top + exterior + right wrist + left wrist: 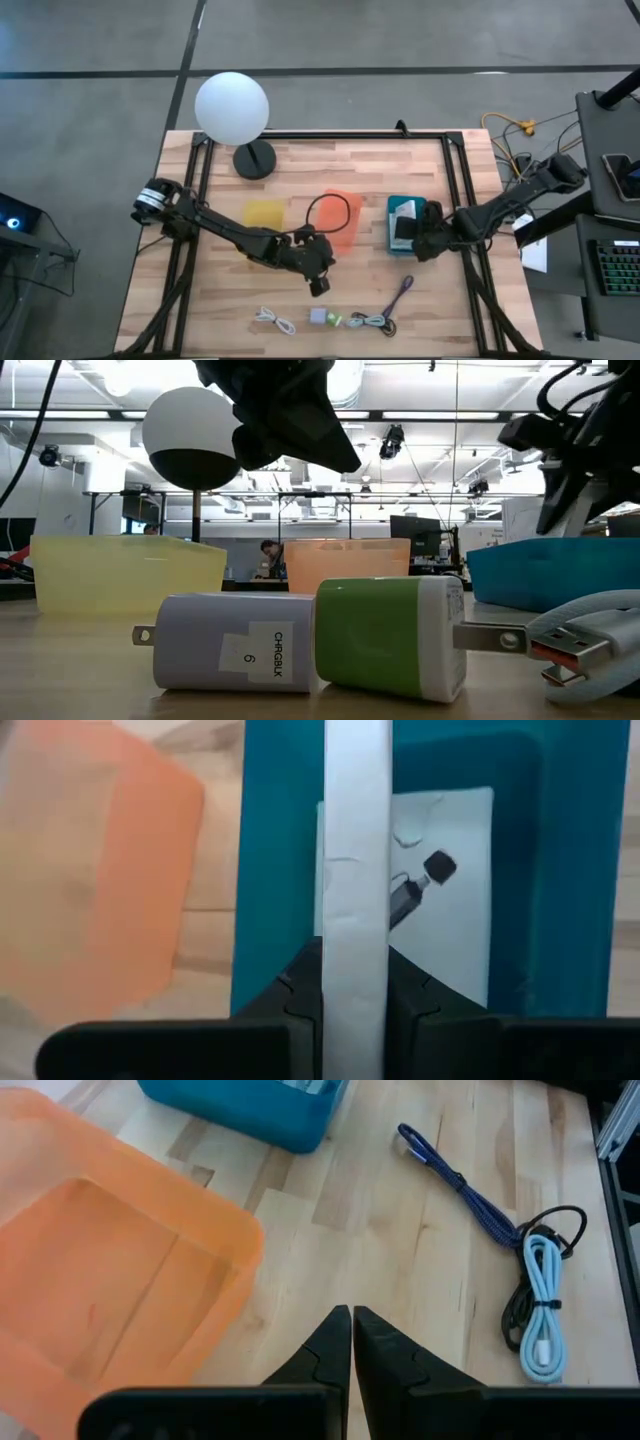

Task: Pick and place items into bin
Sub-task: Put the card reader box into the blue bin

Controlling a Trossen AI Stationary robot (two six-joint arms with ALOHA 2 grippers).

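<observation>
Overall table (420, 300): a wooden top is seen from above, carrying three bins, a lamp and the loose items.
White globe lamp (232, 108): stood at the far left of the table on a dark round base.
Left arm: stretched from the left edge toward the table's middle; the left gripper (319, 284) is found just near of the orange bin, its fingers (330, 1355) pressed together with nothing between them.
Right arm: reached in from the right edge; the right gripper (408, 238) is held over the blue bin, pinching a white card (357, 870) edge-on.
Orange bin (338, 219): placed mid-table, between the other two bins.
Yellow bin (265, 215): set just left of the orange one.
Blue bin (405, 225): set right of the orange one; a second white card (450, 910) printed with a dark stick shape is seen lying flat in it.
Cables: a purple cable (401, 293), a pale blue cable (541, 1315) bundled with a black one, and a white cable (274, 319) are laid along the near edge.
Charger cubes: a grey cube (235, 654) and a green cube (385, 635) are lying touching, between the white and pale blue cables.
</observation>
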